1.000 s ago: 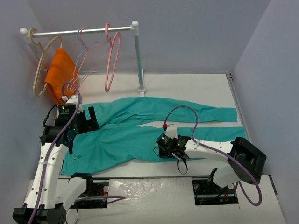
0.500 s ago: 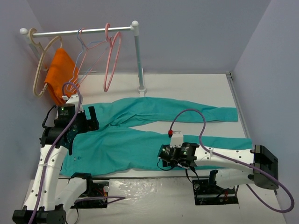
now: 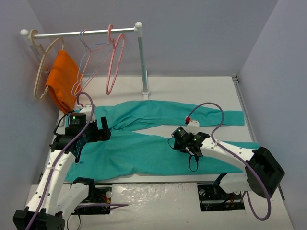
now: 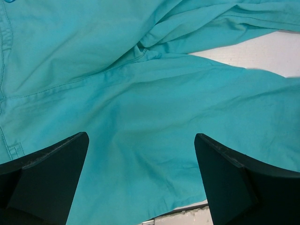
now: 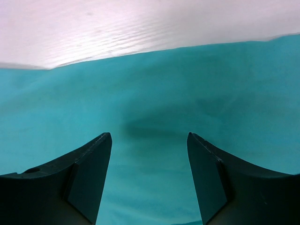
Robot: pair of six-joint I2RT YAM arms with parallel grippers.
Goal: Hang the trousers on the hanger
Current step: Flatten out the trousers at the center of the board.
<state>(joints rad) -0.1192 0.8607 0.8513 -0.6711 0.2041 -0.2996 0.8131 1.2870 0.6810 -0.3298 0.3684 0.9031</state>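
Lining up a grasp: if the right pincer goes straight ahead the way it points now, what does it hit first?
The trousers. The open right pincer points straight at smooth teal cloth, with nothing in between. The cloth looks close, though depth is hard to judge from the wrist view.

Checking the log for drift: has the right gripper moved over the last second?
Yes. In the top view the right gripper has shifted farther from the near side, toward the right, and hangs open over the trousers.
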